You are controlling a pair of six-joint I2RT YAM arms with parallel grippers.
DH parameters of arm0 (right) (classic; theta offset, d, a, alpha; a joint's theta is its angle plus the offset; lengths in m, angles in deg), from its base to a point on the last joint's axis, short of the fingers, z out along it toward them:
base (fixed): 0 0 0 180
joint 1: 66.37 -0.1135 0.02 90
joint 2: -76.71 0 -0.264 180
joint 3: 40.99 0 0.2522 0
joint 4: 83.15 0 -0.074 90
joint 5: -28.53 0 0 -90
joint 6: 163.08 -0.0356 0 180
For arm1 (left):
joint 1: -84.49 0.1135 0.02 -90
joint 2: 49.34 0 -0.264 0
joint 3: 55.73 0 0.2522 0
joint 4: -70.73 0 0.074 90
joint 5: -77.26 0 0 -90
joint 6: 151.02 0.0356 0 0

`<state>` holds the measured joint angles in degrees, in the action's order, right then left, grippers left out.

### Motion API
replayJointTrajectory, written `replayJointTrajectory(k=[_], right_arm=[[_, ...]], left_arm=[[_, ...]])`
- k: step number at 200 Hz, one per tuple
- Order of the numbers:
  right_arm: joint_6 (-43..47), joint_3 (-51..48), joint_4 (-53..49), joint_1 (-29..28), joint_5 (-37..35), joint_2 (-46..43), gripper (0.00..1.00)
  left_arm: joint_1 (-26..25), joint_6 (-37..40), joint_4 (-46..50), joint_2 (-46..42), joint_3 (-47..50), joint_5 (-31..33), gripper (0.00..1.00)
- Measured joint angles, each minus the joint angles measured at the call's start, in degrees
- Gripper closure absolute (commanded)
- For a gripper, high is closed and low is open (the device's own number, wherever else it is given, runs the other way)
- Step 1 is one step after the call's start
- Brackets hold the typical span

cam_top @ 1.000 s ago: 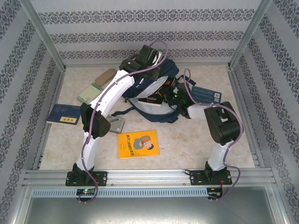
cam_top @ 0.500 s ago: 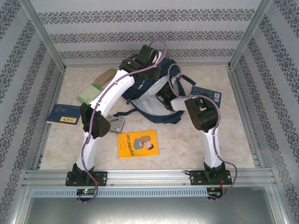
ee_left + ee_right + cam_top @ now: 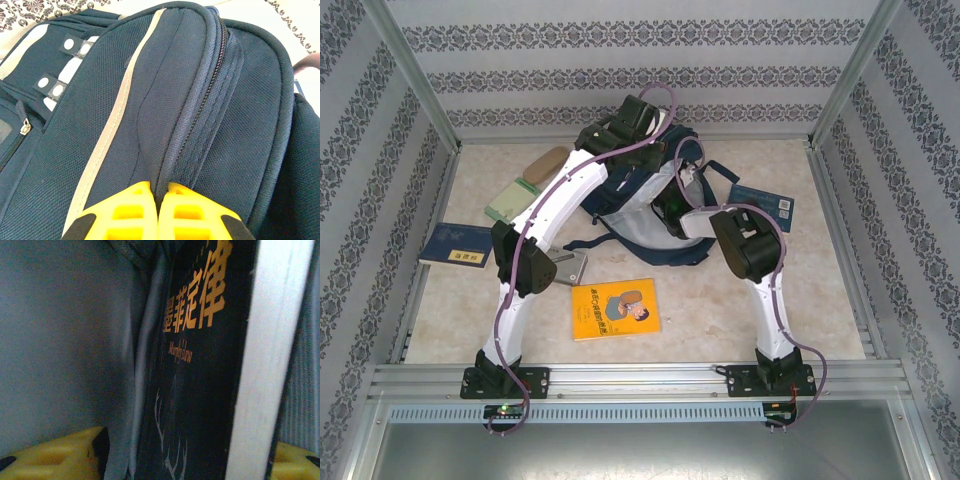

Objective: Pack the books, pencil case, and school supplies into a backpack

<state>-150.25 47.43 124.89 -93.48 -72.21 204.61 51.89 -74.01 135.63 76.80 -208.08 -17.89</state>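
Altogether four: black book point(image 3: 200, 365) inside backpack point(image 3: 625, 190), flanked by spread right end effector point(image 3: 190, 450); orange book point(image 3: 615, 308) nearer, navy book point(image 3: 455, 245) left, blue book point(image 3: 760, 203) right. One green pad point(image 3: 508, 202) left. Left end effector point(image 3: 159, 195) pinching backpack fabric. Beige bench point(image 3: 720, 300), patterned walls point(image 3: 640, 70).

A black book point(image 3: 200, 365) with orange characters and a white page edge sits against the backpack point(image 3: 60, 340)'s grey-blue lining. The right gripper point(image 3: 187, 462)'s yellow jaws stand apart, one on either side.

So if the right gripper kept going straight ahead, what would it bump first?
Probably the black book: it stands between the open jaws of the right gripper, inside the backpack. Past it looks like grey lining, but depth is unclear.
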Motion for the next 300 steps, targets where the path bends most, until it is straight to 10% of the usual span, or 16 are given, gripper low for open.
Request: replayJointTrajectory(k=[79,147,300], right_arm=[[1.92,-21.73,-0.15,0.39,2.62,-17.46,0.45],[0.44,-23.69,0.55,2.64,10.69,-17.14,1.00],[-3.80,-7.89,11.56,3.23,3.54,-4.37,1.00]], left_arm=[[0.96,-0.68,0.00,0.00,-0.09,-0.90,1.00],[1.46,-2.05,-0.02,0.24,-0.09,-3.41,1.00],[1.60,-5.99,-0.39,0.24,-0.22,-5.38,1.00]])
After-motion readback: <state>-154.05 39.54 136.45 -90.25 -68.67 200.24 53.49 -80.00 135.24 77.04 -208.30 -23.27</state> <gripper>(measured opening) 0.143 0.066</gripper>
